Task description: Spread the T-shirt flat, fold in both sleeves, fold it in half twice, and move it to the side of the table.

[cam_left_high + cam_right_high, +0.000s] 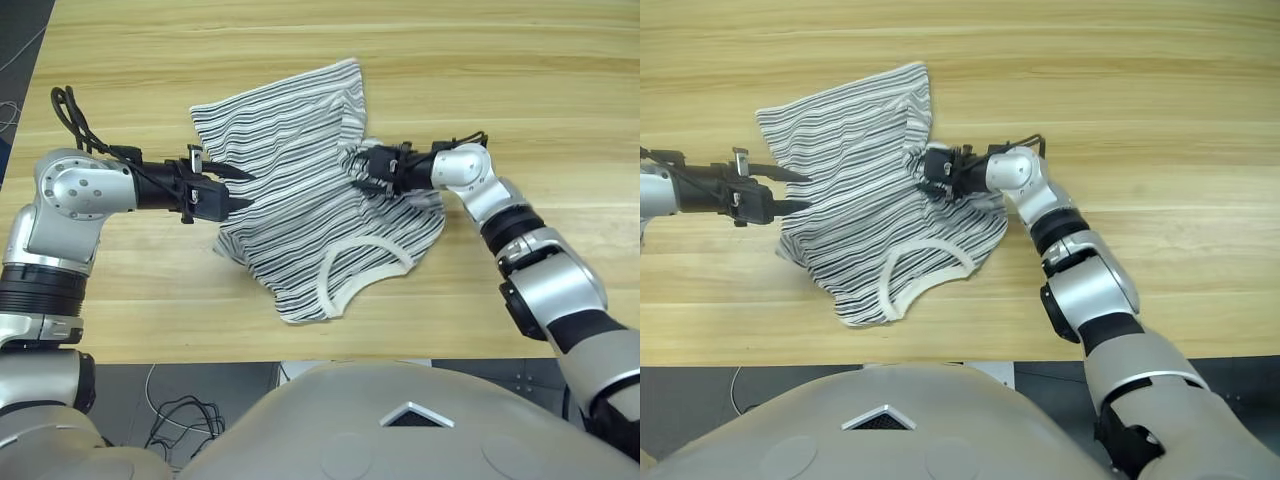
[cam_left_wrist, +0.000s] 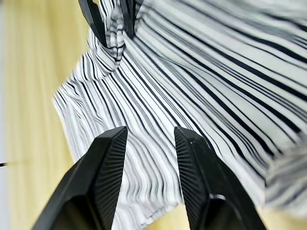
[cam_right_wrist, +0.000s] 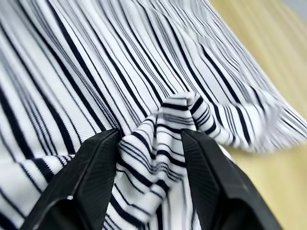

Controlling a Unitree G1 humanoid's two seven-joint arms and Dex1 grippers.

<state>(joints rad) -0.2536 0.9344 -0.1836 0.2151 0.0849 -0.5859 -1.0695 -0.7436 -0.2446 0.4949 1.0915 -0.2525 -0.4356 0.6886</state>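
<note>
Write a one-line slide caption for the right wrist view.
Right gripper pinching a raised fold of the black-and-white striped fabric T-shirt, which lies on a light wooden table.

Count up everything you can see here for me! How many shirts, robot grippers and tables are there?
T-shirt: 1
Grippers: 2 (left gripper, right gripper)
Table: 1
Total: 4

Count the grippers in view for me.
2. The left gripper is at the left edge of the T-shirt, fingers open; the right gripper is near its middle, fingers pinching a fold.
</note>
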